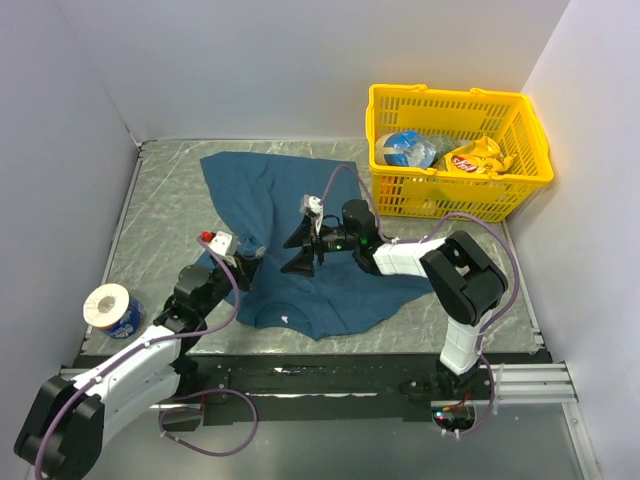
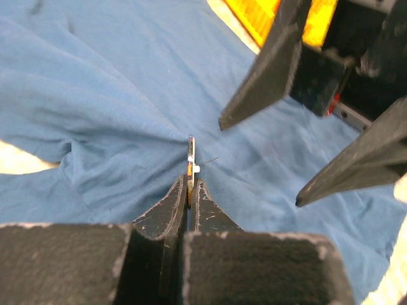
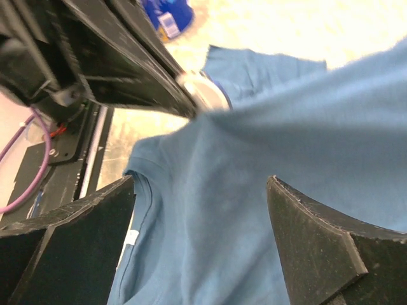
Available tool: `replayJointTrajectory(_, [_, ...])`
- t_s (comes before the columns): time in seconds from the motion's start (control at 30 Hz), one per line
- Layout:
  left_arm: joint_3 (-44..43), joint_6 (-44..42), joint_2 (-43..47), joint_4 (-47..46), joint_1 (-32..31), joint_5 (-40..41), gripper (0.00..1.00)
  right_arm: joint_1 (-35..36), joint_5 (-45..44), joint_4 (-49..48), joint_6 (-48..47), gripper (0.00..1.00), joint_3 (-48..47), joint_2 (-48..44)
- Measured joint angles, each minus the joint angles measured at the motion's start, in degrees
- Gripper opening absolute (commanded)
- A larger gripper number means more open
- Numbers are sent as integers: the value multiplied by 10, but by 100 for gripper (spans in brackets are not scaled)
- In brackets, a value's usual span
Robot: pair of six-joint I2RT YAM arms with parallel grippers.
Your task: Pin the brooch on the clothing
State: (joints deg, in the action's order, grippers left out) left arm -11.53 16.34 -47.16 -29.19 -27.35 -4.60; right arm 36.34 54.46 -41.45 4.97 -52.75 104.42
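A paper roll (image 1: 107,303) is seen at the worktop's (image 1: 160,200) left edge, near the front corner. The brooch (image 2: 190,159) is clamped edge-on in the left gripper (image 2: 189,183), against a puckered fold of the clothing (image 2: 114,95) at mid-worktop. Just beside it, the right gripper (image 1: 300,246) is held over the cloth with fingers (image 3: 76,235) spread wide. A yellow basket (image 1: 440,195) is set at the far right corner.

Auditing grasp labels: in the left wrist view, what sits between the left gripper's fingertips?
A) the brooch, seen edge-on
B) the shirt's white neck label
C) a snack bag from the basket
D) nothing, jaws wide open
A: the left gripper is shut on the brooch, a thin orange-and-gold sliver sticking up from its tips, with the T-shirt behind it.
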Motion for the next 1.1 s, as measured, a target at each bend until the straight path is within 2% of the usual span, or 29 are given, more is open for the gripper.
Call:
replayJointTrajectory(0.3, [-26, -28, -52, 3, 24, -136, 1, 0, 41, -65, -11, 85, 1, 0])
replayJointTrajectory(0.43, [-42, -35, -59, 3, 29, -172, 1, -2, 57, -133, -14, 84, 22, 1])
replayJointTrajectory(0.53, [-47, -37, -59, 2, 32, -184, 1, -8, 83, -221, 11, 81, 47, 14])
replayJointTrajectory(0.63, [-47, -37, -59, 3, 36, -191, 1, -20, 104, -269, 64, 76, 50, 44])
replayJointTrajectory(0.67, [-47, -37, -59, 3, 37, -193, 1, -25, 109, -279, 80, 70, 50, 55])
replayJointTrajectory(0.83, [-47, -38, -57, 3, 40, -202, 1, -32, 116, -286, 92, 71, 49, 70])
replayJointTrajectory(0.97, [-47, -41, -56, 3, 40, -209, 1, -32, 102, -271, 53, 73, 49, 45])
replayJointTrajectory(1.1, [-47, -47, -56, 3, 41, -214, 1, -28, 69, -201, -12, 78, 49, -6])
